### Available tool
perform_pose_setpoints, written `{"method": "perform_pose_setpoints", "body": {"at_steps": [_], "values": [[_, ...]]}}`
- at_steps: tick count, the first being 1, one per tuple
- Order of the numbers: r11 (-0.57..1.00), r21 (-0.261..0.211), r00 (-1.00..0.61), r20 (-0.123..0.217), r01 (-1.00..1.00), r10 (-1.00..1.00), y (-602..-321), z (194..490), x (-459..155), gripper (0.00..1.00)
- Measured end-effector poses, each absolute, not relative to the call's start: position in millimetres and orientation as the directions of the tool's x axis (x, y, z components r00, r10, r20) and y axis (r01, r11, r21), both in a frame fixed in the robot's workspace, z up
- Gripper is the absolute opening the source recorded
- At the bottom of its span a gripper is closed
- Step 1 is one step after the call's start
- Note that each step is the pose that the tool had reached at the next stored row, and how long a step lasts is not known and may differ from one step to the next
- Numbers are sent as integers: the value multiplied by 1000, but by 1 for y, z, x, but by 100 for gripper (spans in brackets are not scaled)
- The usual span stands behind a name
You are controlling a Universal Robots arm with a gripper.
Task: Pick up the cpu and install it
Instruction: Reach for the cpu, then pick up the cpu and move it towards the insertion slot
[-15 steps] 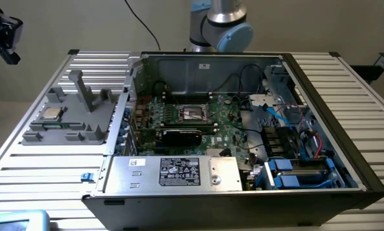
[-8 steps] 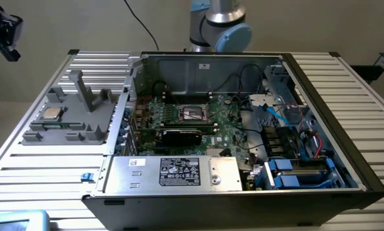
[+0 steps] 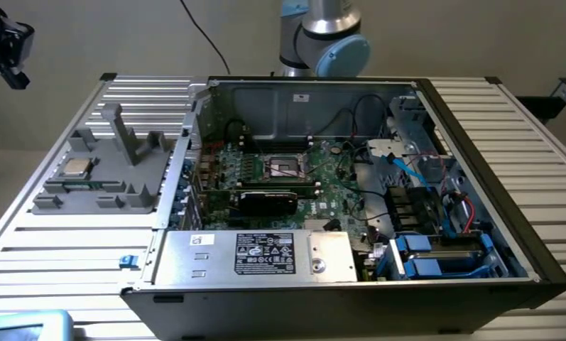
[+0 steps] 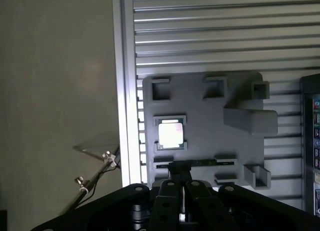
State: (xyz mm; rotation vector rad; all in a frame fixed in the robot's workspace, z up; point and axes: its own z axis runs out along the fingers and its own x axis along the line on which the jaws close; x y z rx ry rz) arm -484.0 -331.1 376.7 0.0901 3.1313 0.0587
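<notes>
The black gripper's [image 4: 180, 188] jaws are pressed together with nothing between them, and it looks down on the grey moulded plastic fixture [image 4: 210, 116] lying on the slatted aluminium table [image 4: 200, 36]. The small square cpu with a shiny silver top [image 4: 171, 133] rests flat in a walled pocket of that fixture, probably so it lies square and face-up for a pick. It is well apart from the dark motherboard socket [image 3: 287, 168] inside the open computer case [image 3: 434, 114], uninstalled.

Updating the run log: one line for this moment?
claw shut, empty | cpu lying in grey holder | not yet picked up
</notes>
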Motion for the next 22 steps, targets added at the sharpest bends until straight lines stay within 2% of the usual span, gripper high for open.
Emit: {"method": "perform_pose_setpoints", "body": {"at_steps": [15, 16, 17, 18, 19, 20, 21, 22], "values": [[998, 38, -998, -6, 57, 58, -331, 377, -484, 12], [998, 38, -998, -6, 57, 58, -331, 377, -484, 17], [998, 38, -998, -6, 57, 58, -331, 377, -484, 17], [998, 38, -998, -6, 57, 58, -331, 377, -484, 23], [998, 38, -998, -6, 57, 58, -331, 377, -484, 23], [998, 38, -998, -6, 57, 58, -331, 377, -484, 36], [998, 38, -998, -6, 57, 58, -331, 377, -484, 36], [998, 38, -998, -6, 57, 58, -331, 377, -484, 42]]}}
